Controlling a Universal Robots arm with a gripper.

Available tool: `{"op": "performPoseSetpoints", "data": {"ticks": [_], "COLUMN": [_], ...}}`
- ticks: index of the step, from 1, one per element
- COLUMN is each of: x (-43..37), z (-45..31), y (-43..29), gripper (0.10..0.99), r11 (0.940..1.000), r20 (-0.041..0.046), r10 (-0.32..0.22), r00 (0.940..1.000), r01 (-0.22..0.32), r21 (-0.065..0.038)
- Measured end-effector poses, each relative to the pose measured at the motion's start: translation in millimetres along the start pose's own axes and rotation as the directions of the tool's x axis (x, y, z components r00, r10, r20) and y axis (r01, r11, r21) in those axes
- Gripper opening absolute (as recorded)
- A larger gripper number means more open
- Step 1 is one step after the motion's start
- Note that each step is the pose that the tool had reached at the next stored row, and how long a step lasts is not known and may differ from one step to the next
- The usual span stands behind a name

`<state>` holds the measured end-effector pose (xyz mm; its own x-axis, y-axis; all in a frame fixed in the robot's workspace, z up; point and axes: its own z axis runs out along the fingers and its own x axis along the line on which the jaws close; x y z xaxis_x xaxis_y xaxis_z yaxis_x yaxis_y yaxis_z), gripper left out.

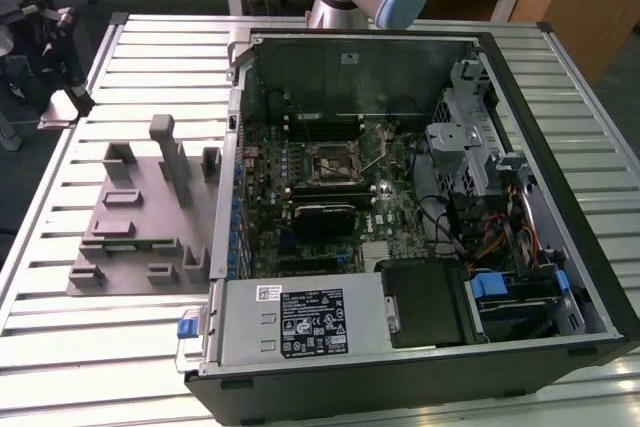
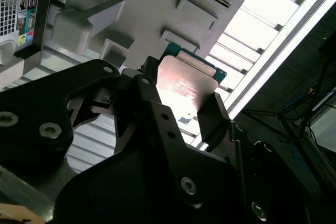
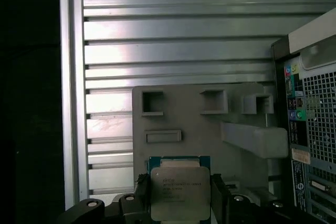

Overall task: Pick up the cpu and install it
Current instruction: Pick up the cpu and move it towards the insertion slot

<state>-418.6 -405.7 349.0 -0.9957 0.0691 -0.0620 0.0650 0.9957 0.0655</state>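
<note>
Slippage threatens: gripper (image 3: pixel 180 199) pinches the cpu (image 3: pixel 180 188) between its jaws, seemingly clear of the grey slotted tray (image 3: pixel 181 116) beneath; an edge-only hold could let it tilt or drop.

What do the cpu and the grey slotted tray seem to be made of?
The cpu: a metal lid, silvery, judging by its soft sheen, on a green board edge. The grey slotted tray: probably plastic, matte, since it is evenly dull with moulded pockets.
</note>
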Motion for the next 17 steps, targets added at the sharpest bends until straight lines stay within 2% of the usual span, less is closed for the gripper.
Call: {"op": "performPoseSetpoints", "data": {"ticks": [12, 14, 17], "x": [-1.7, -2.7, -3.1], "z": [-26.9, -43.3, -50.1], "y": [1.8, 2.8, 3.3], "gripper": [0.545, 0.545, 0.545], "r11": [1.0000, 1.0000, 1.0000], "r20": [0.0066, 0.0091, 0.0111], "r10": [0.000, -0.001, -0.001], "r00": [1.0000, 1.0000, 0.9999], "r01": [0.000, 0.001, 0.001], "r21": [-0.001, -0.001, -0.001]}}
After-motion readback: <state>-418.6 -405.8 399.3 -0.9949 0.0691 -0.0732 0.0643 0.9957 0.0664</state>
